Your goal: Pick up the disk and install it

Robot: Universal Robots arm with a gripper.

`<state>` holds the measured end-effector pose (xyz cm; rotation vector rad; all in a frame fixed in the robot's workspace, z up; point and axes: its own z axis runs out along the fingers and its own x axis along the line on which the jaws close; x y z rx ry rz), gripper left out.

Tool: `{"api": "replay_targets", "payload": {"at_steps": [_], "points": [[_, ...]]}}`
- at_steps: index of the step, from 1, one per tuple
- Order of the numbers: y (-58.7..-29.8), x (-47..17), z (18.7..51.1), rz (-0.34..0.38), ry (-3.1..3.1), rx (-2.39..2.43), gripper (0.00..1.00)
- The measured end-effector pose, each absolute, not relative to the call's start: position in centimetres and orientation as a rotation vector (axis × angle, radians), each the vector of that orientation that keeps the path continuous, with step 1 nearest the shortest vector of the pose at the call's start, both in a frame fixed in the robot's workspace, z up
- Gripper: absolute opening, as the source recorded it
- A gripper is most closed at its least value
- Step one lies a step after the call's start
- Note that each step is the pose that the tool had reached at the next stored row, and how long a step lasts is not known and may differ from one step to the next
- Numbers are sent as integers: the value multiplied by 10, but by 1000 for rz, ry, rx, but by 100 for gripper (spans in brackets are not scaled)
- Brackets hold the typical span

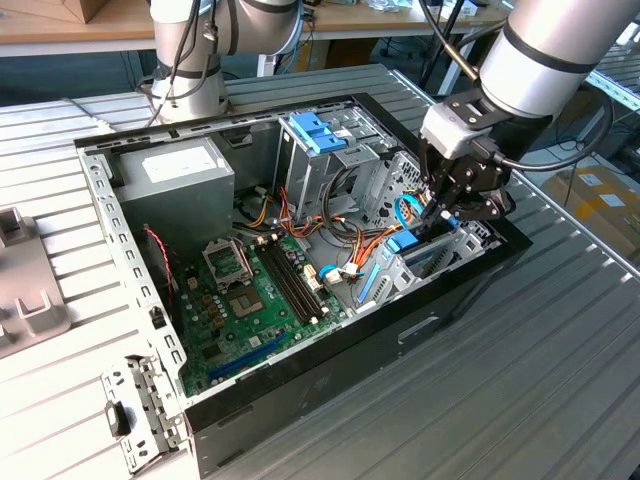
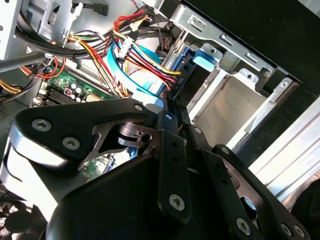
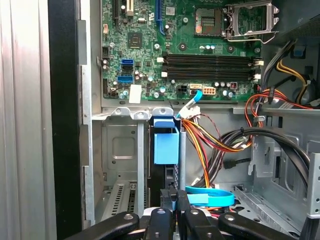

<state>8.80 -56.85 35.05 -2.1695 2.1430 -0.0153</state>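
Note:
The disk [image 3: 166, 145] stands on edge in a narrow metal bay [image 3: 120, 150] at the case's side wall, its blue end tab toward the motherboard. Its dark body and blue rail [image 2: 192, 75] run between the bay's plates. In the exterior view the disk [image 1: 403, 241] sits low in the case corner on the exterior view's right. My gripper [image 3: 174, 202] reaches down into that bay, fingers drawn close on the disk's thin blue edge. In the second wrist view the gripper [image 2: 170, 102] pinches the near end of the disk. In the exterior view the gripper [image 1: 437, 212] hangs just above it.
Red, yellow and orange wires [image 3: 210, 140] and a blue flat cable [image 3: 210, 196] crowd the bay's side. The green motherboard [image 1: 250, 300] covers part of the case floor. A grey power-supply box [image 1: 175, 170] and a drive cage with a pale blue latch [image 1: 318, 130] stand at the back.

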Motion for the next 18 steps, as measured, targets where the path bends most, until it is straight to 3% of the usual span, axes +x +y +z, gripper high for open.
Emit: {"api": "replay_targets", "payload": {"at_steps": [16,18], "points": [[-568,89,344,-8,2143,-2169,16],[-568,89,344,-7,2143,-2169,24]]}}
